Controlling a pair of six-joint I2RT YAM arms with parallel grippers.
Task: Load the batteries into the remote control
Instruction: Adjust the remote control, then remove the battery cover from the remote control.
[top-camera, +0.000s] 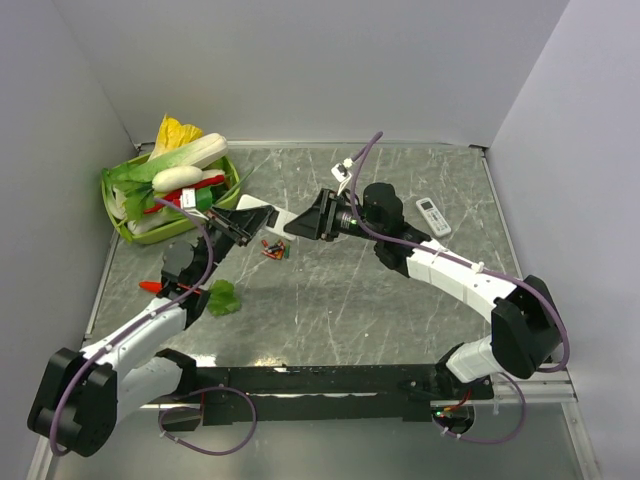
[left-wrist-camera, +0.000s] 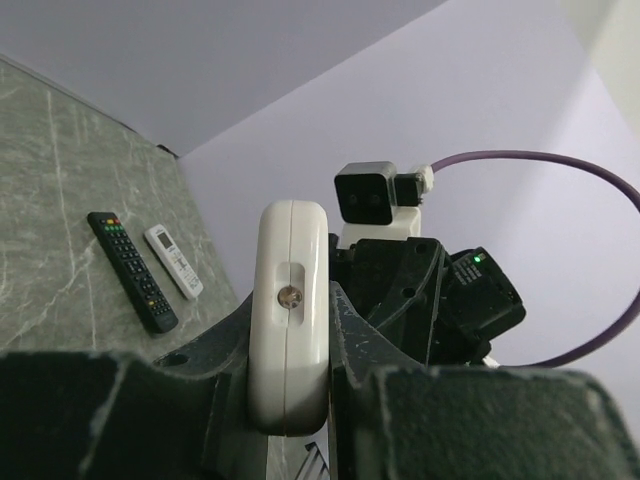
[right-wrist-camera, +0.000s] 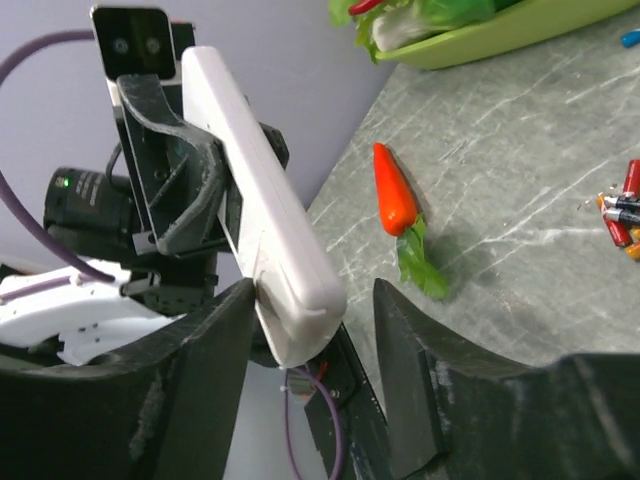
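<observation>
Presently, the remote control (left-wrist-camera: 290, 310) is held off the table, level with the right-hand side of the green basket (top-camera: 228, 203) and near it. It is clamped across its thickness by the left gripper (top-camera: 248, 222), whose jaws are closed hard on the white body. The free end of the remote control is straddled by the right gripper (right-wrist-camera: 315, 300). Those jaws stand partly open, with a clear gap on one side, so no firm grip is shown there.

The body is judged to be light, stiff, smooth plastic that may slide under a loose pinch. It is best gripped across the narrow edges near one end, so that the back is left free. Whether the battery compartment is uncovered cannot be told.

The batteries (top-camera: 272, 250) lie in a small loose cluster on the table, near the basket's right-hand corner on the side toward the arm bases. They are judged hard, round and liable to roll, and should be pinched across the middle.

The basket is filled with leafy greens, a white radish and red and yellow pieces. No battery is seen in it.
</observation>
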